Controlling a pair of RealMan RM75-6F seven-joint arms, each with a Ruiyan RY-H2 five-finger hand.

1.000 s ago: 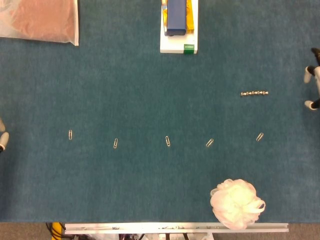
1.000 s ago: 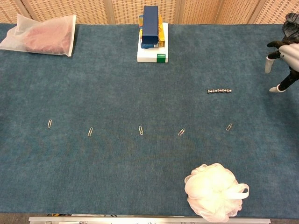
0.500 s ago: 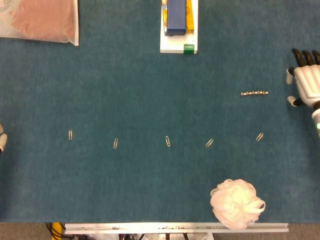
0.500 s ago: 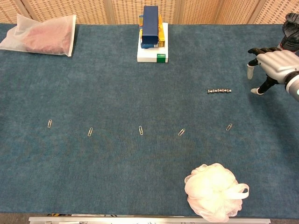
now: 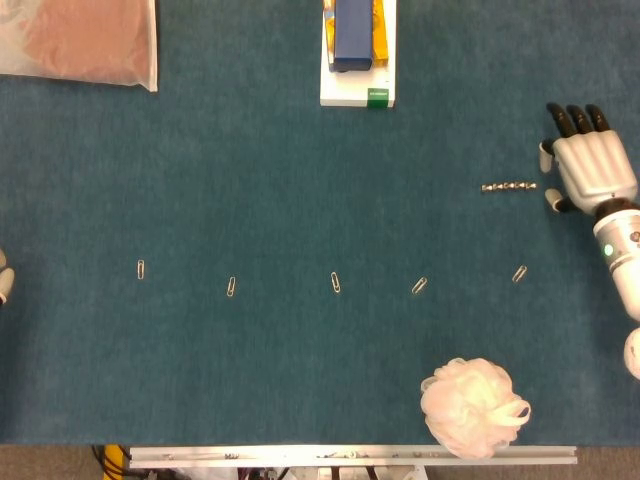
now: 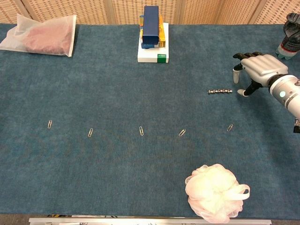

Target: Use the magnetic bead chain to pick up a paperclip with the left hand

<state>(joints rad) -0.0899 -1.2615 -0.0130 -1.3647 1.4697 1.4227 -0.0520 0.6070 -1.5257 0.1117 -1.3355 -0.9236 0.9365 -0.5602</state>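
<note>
The magnetic bead chain lies straight on the blue cloth at the right. Several paperclips lie in a row across the table, from the leftmost paperclip to the rightmost paperclip. My right hand rests just right of the chain, palm down, fingers spread, holding nothing. Only a sliver of my left hand shows at the left edge of the head view; how its fingers lie is hidden.
A stack of boxes stands at the back middle. A plastic bag lies at the back left. A white bath pouf sits near the front edge, right of centre.
My right hand has moved in from the right edge toward the bead chain and now sits close beside its right end. The chain and paperclips have not moved.
</note>
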